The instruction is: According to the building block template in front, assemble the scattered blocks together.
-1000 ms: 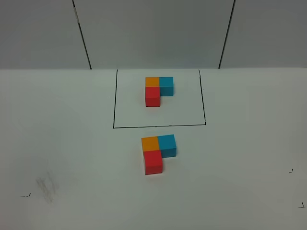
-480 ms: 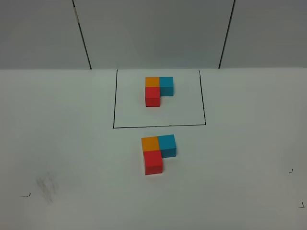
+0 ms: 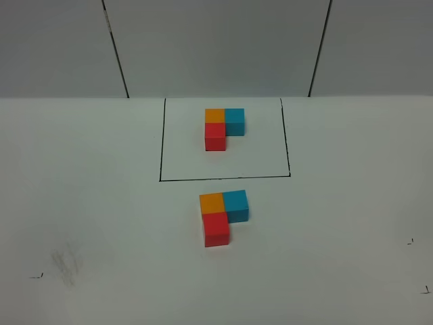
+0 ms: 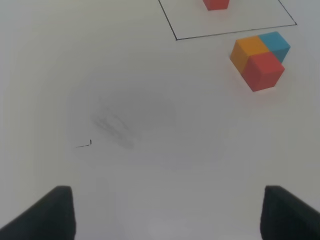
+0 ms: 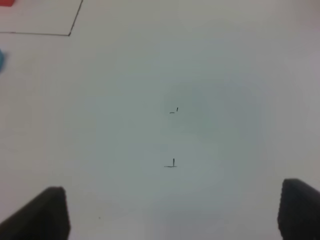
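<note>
Scattered blocks (image 3: 223,215) unmoved; same L-shape.

We are seeing little of our body. Left gripper (image 4: 167,212): two matte black fingertips (image 4: 47,212) showing at frame corners, blunt, angled edges, wedge-like outline, slightly blurred. Right gripper (image 5: 175,212): same two black fingertips (image 5: 45,212), dark, plain, soft-edged. We are making out no cables, screws or markings on them. Exterior high view is showing none of our arms.
</note>
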Tool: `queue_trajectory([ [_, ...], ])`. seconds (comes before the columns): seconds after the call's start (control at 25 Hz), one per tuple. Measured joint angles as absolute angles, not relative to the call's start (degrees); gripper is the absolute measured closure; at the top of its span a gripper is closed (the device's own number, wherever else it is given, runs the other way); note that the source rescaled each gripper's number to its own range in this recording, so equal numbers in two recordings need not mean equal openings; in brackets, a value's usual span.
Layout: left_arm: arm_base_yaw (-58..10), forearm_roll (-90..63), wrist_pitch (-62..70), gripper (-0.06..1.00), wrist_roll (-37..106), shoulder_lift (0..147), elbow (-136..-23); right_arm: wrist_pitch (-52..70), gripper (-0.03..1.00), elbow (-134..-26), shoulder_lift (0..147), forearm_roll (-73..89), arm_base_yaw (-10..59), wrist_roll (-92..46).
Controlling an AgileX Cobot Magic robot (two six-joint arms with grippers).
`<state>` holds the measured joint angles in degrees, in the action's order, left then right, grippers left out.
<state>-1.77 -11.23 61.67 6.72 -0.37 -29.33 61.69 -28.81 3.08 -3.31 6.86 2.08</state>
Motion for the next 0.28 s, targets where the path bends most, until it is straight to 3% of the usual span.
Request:
queue_trajectory([
  [0.28,-1.8,-11.2,61.7,0.00,6.7,-0.4,-29.3,61.6,0.19,-28.8,3.1,-3.3,6.9,2.1],
])
